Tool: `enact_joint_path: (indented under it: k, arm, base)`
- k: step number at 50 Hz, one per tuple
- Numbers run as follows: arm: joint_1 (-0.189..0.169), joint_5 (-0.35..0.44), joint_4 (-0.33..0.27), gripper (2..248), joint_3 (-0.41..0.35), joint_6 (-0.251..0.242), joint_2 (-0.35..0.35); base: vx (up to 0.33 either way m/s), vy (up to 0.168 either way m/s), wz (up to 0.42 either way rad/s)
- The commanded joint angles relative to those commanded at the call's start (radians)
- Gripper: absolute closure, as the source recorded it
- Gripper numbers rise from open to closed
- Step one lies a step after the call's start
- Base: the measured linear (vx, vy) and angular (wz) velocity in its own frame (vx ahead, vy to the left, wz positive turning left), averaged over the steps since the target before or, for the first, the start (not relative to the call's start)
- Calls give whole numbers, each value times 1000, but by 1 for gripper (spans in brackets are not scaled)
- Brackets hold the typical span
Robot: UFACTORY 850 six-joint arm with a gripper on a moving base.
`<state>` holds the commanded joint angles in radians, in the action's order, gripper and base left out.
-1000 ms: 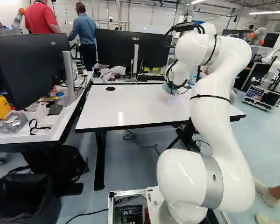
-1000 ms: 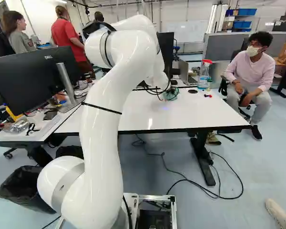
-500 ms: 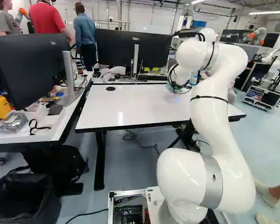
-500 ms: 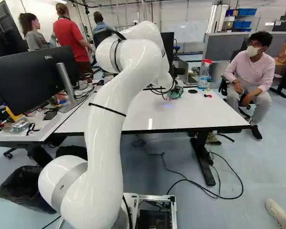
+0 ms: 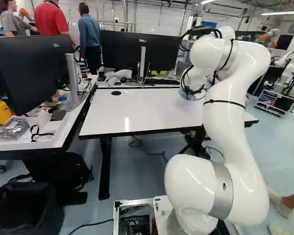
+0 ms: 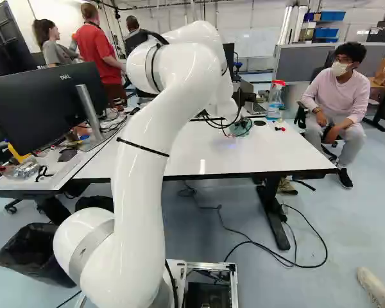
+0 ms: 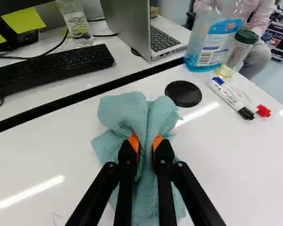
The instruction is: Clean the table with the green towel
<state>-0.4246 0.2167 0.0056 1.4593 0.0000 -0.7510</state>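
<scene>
Our tool (image 7: 145, 141) pinches the bunched towel (image 7: 125, 112) on the table (image 7: 254, 157), just beside the disc (image 7: 183, 93). Wiping too far past the disc, we could knock the markers (image 7: 230, 97) or tip the bottle (image 7: 214, 40) beyond.

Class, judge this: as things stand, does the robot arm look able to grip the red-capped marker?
Probably not: its gripper is shut on the green towel and would have to let go first. Nothing tall seems to stand between it and the red-capped marker.
</scene>
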Motion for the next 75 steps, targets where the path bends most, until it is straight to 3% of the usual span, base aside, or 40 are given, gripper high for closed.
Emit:
enact_joint_path:
  k: [30, 60, 75]
  arm:
    - [-13, 0, 0, 199, -158, 0, 113]
    - [54, 0, 0, 199, -234, 0, 168]
    - [92, 0, 0, 199, -222, 0, 159]
  base:
    - [0, 0, 0]
    - [0, 0, 0]
    - [0, 0, 0]
